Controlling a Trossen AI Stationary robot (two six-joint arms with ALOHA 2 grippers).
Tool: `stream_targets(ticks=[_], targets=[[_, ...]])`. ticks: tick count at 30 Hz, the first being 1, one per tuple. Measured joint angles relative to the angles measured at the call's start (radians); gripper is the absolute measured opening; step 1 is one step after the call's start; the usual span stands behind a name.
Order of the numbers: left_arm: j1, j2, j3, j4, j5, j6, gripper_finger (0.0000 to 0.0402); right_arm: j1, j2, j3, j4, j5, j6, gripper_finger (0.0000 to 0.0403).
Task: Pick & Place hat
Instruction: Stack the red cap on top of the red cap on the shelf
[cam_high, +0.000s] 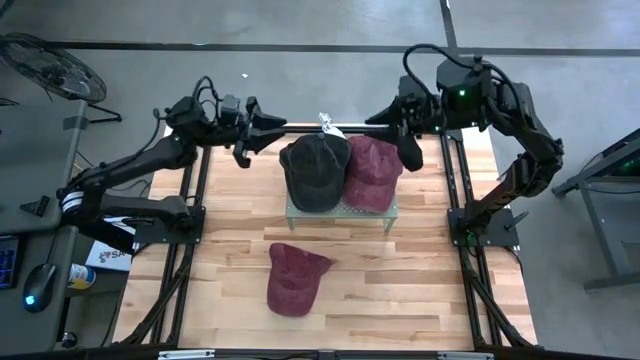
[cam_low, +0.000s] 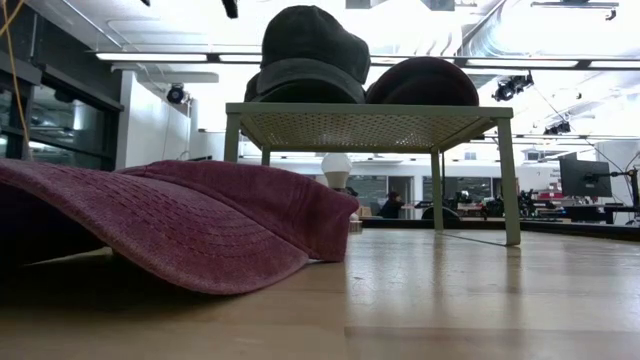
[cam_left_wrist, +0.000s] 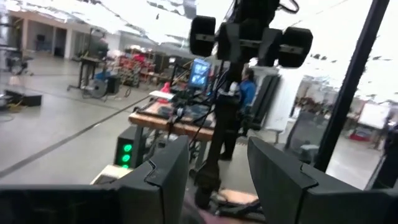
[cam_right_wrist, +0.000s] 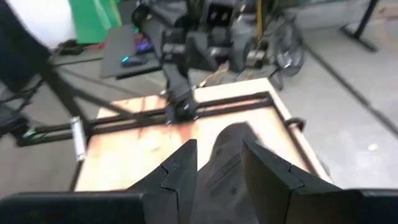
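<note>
Three hats: a black hat (cam_high: 314, 170) and a red hat (cam_high: 372, 170) sit side by side on a little rack (cam_high: 338, 213) (mid-bench (cam_high: 420, 280)). Another red hat (cam_high: 294, 279) lies at 6 o'clock. The left claw (cam_high: 247, 141) and right claw (cam_high: 408, 150), both spread, hang near the rack.

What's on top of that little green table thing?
Two hats sit on the small green stand: a black hat and a dark red hat, side by side and touching. Whether anything lies under the hats is hidden.
</note>
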Motion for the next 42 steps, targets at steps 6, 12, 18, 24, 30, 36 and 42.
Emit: stream_targets(ticks=[6,12,18,24,30,36,42], targets=[[0.000,-0.092,0.000,-0.194,-0.040,0.070,0.0163,0.097,0.005,0.000,-0.021,-0.024,0.009,0.0119],[0.000,-0.176,0.000,-0.418,-0.002,-0.012,0.0163,0.227,0.019,0.000,-0.066,-0.006,0.008,0.0119],[-0.094,-0.234,0.000,-0.739,0.023,-0.129,0.0163,0.329,0.035,0.000,-0.224,0.106,0.034,0.0119],[-0.347,-0.222,-0.001,-1.010,-0.213,-0.278,0.0163,0.396,0.036,0.000,-0.313,0.270,0.083,0.0119],[-0.606,-0.161,-0.001,-1.136,-0.476,-0.425,0.0163,0.432,0.034,0.000,-0.352,0.291,0.095,0.0119],[-0.788,-0.048,-0.001,-1.142,-0.586,-0.491,0.0163,0.438,0.033,0.000,-0.358,0.291,0.103,0.0119],[-0.919,0.053,-0.001,-1.147,-0.673,-0.624,0.0163,0.473,0.027,0.001,-0.445,0.330,0.170,0.0119]])
